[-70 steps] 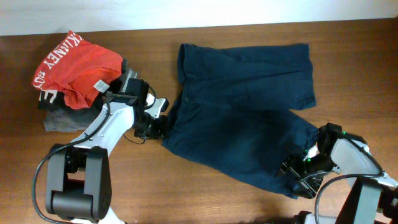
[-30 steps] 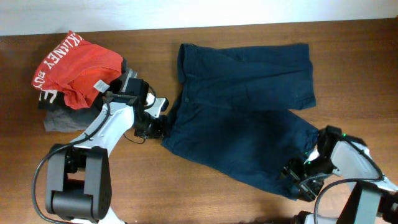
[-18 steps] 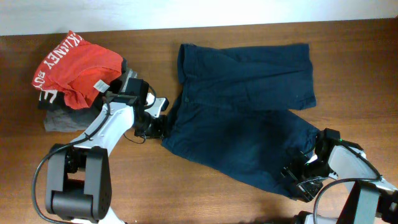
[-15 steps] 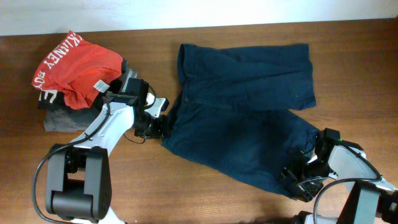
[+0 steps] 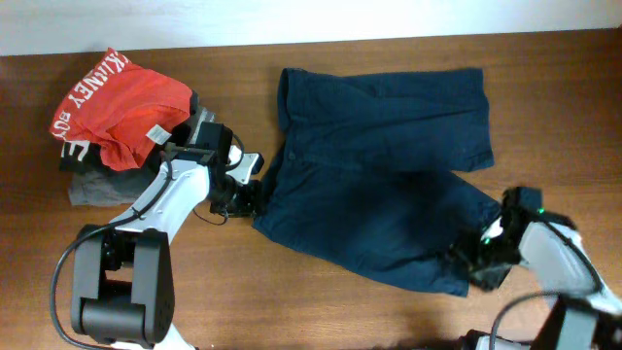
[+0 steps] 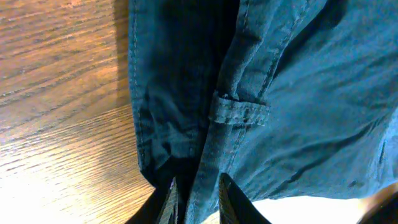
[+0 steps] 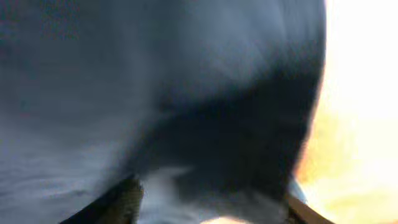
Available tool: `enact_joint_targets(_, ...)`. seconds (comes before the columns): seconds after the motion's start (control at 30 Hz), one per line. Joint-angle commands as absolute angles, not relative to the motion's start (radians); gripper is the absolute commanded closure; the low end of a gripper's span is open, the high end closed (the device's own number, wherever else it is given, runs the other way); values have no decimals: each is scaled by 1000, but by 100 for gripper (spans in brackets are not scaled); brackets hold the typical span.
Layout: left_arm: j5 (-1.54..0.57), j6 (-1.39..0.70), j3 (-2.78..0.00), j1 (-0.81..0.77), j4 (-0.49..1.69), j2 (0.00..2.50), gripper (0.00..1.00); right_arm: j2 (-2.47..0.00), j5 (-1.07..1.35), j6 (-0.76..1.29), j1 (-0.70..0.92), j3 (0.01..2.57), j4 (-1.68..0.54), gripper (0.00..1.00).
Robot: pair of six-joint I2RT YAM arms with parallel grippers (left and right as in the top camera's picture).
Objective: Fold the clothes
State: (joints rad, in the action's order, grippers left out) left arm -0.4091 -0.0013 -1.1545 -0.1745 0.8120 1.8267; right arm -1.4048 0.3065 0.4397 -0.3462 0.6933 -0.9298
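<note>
Navy shorts (image 5: 389,165) lie spread flat on the wooden table (image 5: 58,253), centre to right of the overhead frame. The waistband is on the left side and the two legs run right: one along the top, the other angled down toward the lower right. Left gripper (image 5: 245,194) sits at the lower-left waistband corner. In the left wrist view its fingers (image 6: 169,198) stand close together with the folded waistband edge pinched between them, so it's clamped on the shorts. A belt loop (image 6: 239,112) shows just above the fingertips, bare wood to the left of the cloth. Right gripper (image 5: 478,267) is at the hem of the lower leg, lower right of the overhead frame, on top of the cloth edge. The right wrist view is heavily blurred: dark cloth fills nearly the whole frame and the two fingertips sit far apart at the bottom edge with cloth bunched between them. It doesn't have a grip yet and is still open over the hem. Upper left of the overhead frame: a red garment with white lettering (image 5: 121,107) piled on a grey folded garment (image 5: 92,190), apart from the shorts.
</note>
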Motion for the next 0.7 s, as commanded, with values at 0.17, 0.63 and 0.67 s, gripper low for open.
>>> enact_joint_targets(0.17,-423,-7,-1167,-176,817,1799,77,-1278,303,356,-347,1011,-877,96)
enact_joint_targets(0.63,-424,-8,-1167,-176,815,1799,67,-1770,400,393,-237,997,-577,96)
enact_joint_targets(0.67,-424,-8,-1168,-176,815,1799,64,-1802,400,402,-231,997,-570,96)
